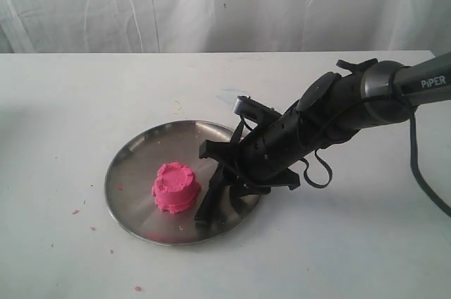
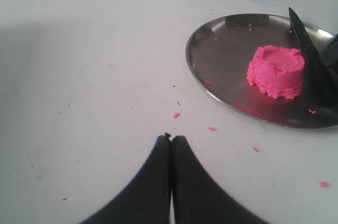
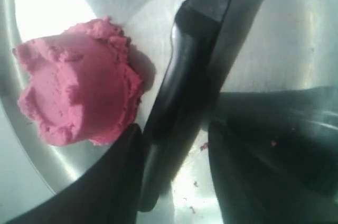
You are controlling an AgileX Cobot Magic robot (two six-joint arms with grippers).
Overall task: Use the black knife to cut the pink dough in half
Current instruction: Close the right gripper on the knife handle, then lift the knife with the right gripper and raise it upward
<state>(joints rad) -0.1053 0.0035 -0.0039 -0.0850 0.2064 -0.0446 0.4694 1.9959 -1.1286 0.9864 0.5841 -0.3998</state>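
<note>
Nearest, in the left wrist view, the left gripper (image 2: 170, 138) is held low over the white table (image 2: 79, 76), its two smooth black fingers pressed together with nothing between them. Just past it, a few small pink crumbs (image 2: 176, 114) are scattered on the matt tabletop. Farther on, a round, shallow plate (image 1: 134, 172) of polished steel is set on the table, its surface mirror-bright and dotted with pink specks. The pink dough (image 1: 176, 186) is placed near the middle of the plate as one whole squat mound, bright pink, with a grainy, crumbly skin, a dished top and a ragged, flared foot. Just beside the mound, on the side away from the left gripper, the black knife (image 3: 182, 97) is laid on the plate: slim, all black, with a pointed blade and a straight handle. The right gripper (image 3: 174, 129) is lowered steeply onto the plate, and the handle is straddled by its two dark fingers at a fairly narrow spread. Whether the knife is truly clamped cannot be told. Behind it, the right arm (image 1: 331, 112), black and grey, cabled and marked PiPER, is stretched down at a slant from the right edge. The scene is backed by a creased white cloth (image 1: 211, 3).
</note>
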